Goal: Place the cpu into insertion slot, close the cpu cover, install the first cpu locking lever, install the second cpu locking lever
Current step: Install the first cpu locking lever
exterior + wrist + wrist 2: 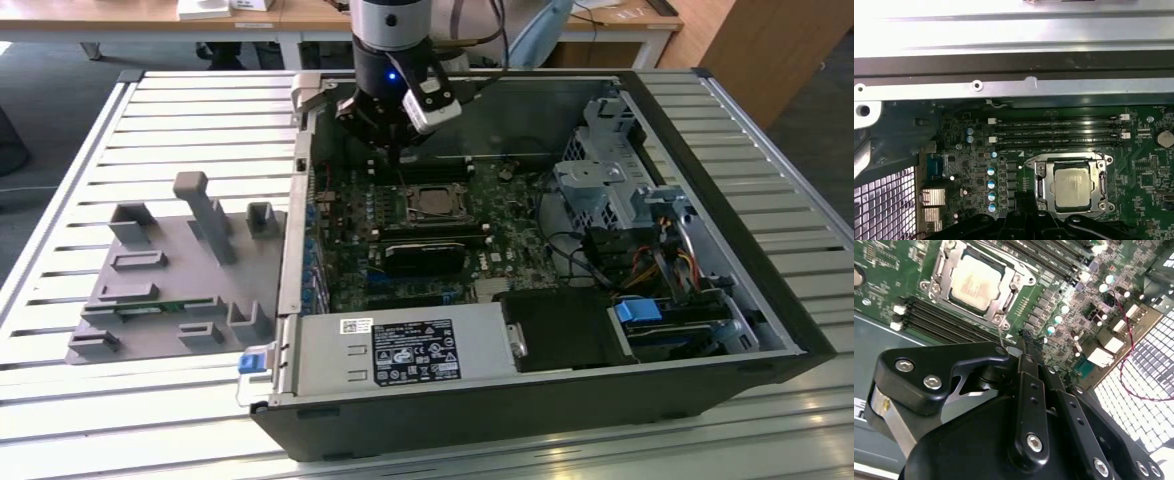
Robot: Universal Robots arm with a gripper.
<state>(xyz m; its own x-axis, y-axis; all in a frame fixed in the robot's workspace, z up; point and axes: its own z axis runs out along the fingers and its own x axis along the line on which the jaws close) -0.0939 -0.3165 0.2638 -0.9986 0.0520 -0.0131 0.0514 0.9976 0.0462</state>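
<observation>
**CPU seated in socket, cover down, end effector just off the socket**

The cpu (1071, 187) sits in the insertion slot (1038, 186), metal top up. The contact field is hidden under it. The cpu cover (1099, 184) lies flat around the chip.

In the second wrist view the end effector (1021, 347) looks pressed together at the tips. A thin metal rod (1000, 337) is just beside them, and I can't tell whether they touch. The black linkage blocks the board under it.

In the exterior view the end effector hangs at 11 o'clock of the cpu, with its fingertips lost against the dark board. The memory slots (1054, 127) run just beside the socket.

The open computer case (747, 330) lies on a slatted metal tabletop (174, 110).
- At 6 o'clock of the cpu is the power supply (400, 350), with white and black labels whose print is too small to read.
- At 3 o'clock is a drive cage (601, 185) with tangled cables.
- At 9 o'clock of the case is a grey fixture tray (160, 290).
- Wooden desks (320, 15) are cut off at 12 o'clock.
</observation>
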